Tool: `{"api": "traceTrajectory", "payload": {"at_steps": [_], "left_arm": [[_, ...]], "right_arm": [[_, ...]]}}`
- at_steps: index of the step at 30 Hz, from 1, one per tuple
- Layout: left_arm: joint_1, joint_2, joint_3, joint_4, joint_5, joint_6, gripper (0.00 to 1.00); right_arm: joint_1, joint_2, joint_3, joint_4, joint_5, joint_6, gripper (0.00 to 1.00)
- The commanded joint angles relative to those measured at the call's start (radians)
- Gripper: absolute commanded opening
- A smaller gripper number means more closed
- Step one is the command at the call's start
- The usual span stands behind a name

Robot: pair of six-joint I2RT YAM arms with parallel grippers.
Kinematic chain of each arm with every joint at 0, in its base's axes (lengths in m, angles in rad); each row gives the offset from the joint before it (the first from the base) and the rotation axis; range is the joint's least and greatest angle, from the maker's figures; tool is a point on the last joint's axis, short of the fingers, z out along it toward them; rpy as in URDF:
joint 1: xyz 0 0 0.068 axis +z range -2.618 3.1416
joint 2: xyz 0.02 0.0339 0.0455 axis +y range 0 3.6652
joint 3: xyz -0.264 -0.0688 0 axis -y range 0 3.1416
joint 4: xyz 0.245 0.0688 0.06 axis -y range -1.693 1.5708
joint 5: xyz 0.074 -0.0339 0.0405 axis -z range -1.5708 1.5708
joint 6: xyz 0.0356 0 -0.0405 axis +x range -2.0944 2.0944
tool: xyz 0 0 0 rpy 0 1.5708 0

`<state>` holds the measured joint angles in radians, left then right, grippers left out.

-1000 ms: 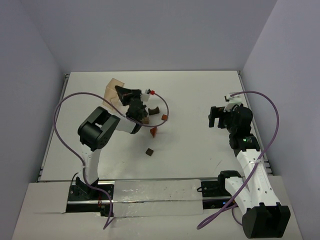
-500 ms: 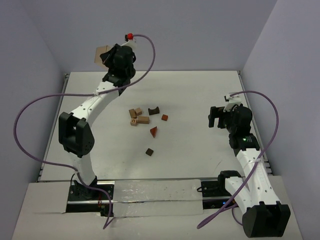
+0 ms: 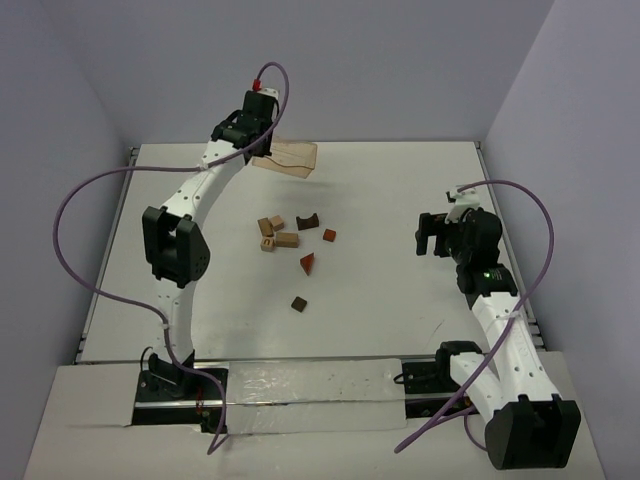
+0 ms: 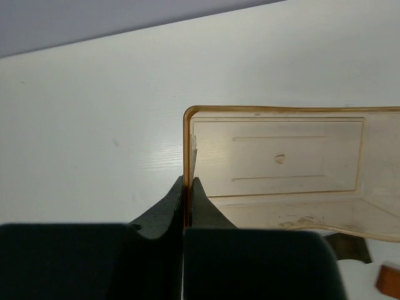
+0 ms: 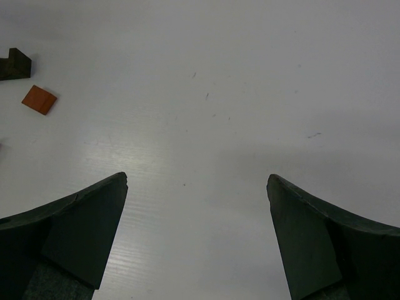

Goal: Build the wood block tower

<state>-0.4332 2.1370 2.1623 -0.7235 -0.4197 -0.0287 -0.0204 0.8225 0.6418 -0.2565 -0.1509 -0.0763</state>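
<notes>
We are seeing the left tool (image 4: pixel 187 187) pinching the rim of the tray (image 4: pixel 275 156). The blocks (image 3: pixel 286 238) are lying scattered on the middle of the worktop (image 3: pixel 400 190); we are judging them light, stiff and smooth, best taken by flat opposite faces. The right tool (image 5: pixel 197 187) is hanging released.

Eight wooden blocks (image 3: pixel 287 239) lie on the tabletop (image 3: pixel 400 200). Four are tan. Two are reddish-brown, one cube (image 3: pixel 329 235) and one wedge (image 3: pixel 307 262). Two are dark brown, one notched piece (image 3: pixel 307 221) and one small cube (image 3: pixel 298 303). There is one pale orange tray (image 3: pixel 295 158). There are two pincers, the left pincer (image 4: pixel 187 187) and the right pincer (image 5: pixel 197 180).
</notes>
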Motion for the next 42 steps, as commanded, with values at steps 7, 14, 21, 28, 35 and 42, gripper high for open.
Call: {"api": "traceTrajectory", "payload": {"at_steps": [7,14,21,28,35,42], "left_arm": [[0.087,0.115,0.087,0.142,0.284,-0.195,0.00],[0.125,0.241,0.153,0.200,0.305,-0.212,0.00],[0.134,0.300,0.171,0.252,0.312,-0.229,0.00],[0.139,0.365,0.230,0.256,0.284,-0.239,0.00],[0.146,0.386,0.237,0.260,0.290,-0.250,0.07],[0.155,0.394,0.240,0.260,0.304,-0.253,0.13]], "right_arm": [[-0.006,0.040,0.056,0.011,-0.006,-0.017,1.00],[-0.007,0.071,0.059,0.007,-0.010,-0.020,1.00],[-0.007,0.095,0.064,0.005,-0.012,-0.020,1.00],[-0.006,0.110,0.064,0.002,-0.016,-0.020,1.00],[-0.007,0.121,0.068,0.001,-0.019,-0.020,1.00],[-0.006,0.126,0.068,0.000,-0.022,-0.020,1.00]]}}
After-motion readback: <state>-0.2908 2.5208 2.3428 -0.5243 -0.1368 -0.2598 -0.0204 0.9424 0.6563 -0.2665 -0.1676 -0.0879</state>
